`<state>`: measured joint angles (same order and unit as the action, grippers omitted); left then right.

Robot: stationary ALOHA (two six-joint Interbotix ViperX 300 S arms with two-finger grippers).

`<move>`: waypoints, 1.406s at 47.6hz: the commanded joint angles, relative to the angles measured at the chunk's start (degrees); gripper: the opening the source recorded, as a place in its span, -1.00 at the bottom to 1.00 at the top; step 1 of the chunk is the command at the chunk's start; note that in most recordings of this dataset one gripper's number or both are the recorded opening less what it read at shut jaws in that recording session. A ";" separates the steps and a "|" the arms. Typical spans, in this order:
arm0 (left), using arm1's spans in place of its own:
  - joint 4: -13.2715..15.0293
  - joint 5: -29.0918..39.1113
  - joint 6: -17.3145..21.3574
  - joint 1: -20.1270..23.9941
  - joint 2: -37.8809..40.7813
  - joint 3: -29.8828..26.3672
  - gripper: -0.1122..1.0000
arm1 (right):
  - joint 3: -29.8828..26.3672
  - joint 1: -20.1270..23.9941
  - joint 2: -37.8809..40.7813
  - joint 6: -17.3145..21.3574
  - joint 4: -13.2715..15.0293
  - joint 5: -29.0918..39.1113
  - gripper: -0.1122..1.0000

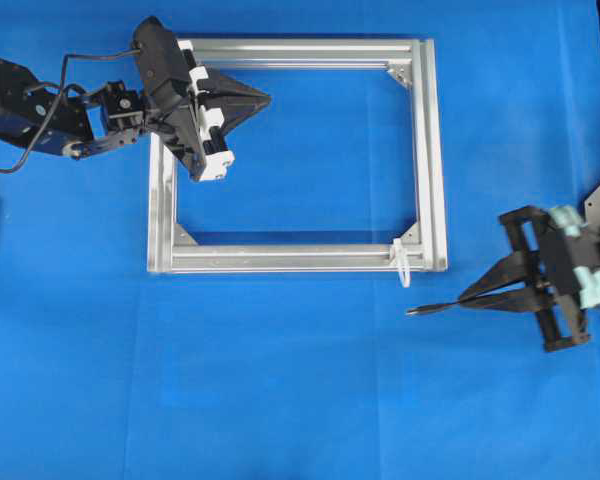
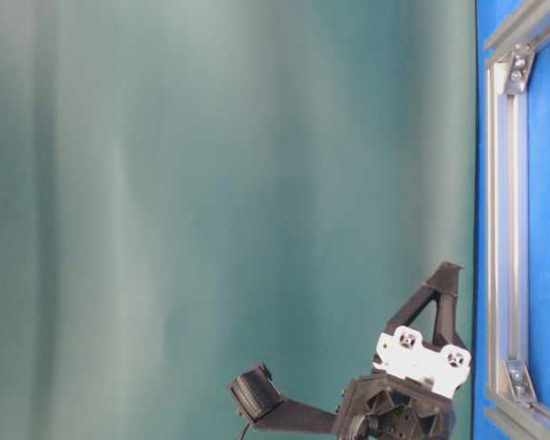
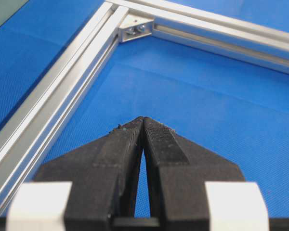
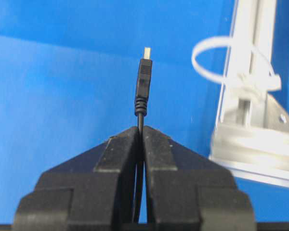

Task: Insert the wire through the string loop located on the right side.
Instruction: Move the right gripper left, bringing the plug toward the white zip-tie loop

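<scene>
In the overhead view the right gripper [image 1: 472, 296], clamped on the wire [image 1: 432, 308] with its plug pointing left, sits at right centre, the string loop [image 1: 403, 266] just up-left at the frame's [image 1: 280, 259] lower right corner; the left gripper [image 1: 258, 99], closed and empty, sits far off.

Open blue cloth [image 1: 310, 380] between wire [image 1: 435, 308] tip and string loop [image 1: 403, 266].

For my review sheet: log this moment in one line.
right gripper: shut on wire | string loop: not yet threaded | left gripper: shut, empty, over frame
</scene>
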<state>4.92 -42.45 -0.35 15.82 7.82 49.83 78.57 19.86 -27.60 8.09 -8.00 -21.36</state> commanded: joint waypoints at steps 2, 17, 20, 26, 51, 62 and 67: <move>-0.09 -0.26 -0.09 -0.09 -1.85 -0.35 -0.80 | 0.97 0.18 -3.87 -0.09 -0.18 1.58 -0.86; -0.18 -0.35 -0.09 -0.09 -1.85 -0.35 -0.80 | 1.85 -0.44 -5.54 -0.26 -0.18 2.02 -0.86; -0.09 -0.35 0.00 -0.09 -1.85 -0.35 -0.80 | 1.85 -1.23 -5.36 -0.35 -0.18 1.93 -0.86; -0.18 -0.35 -0.09 -0.09 -1.85 -0.35 -0.80 | 1.93 -4.04 -5.36 -0.70 -0.18 1.58 -0.86; -0.18 -0.35 -0.09 -0.09 -1.85 -0.26 -0.80 | 2.20 -10.11 -5.27 -0.88 0.35 1.23 -0.86; -0.18 -0.26 -0.09 -0.09 -1.85 -0.35 -0.80 | 2.11 -10.11 -5.27 -0.88 0.35 1.14 -0.86; -0.18 -0.35 -0.09 -0.09 -1.85 -0.35 -0.80 | 2.11 -10.11 -5.27 -0.88 0.44 1.14 -0.86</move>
<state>4.92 -42.45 -0.35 15.82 7.82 50.01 81.30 9.84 -32.96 7.29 -7.65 -19.69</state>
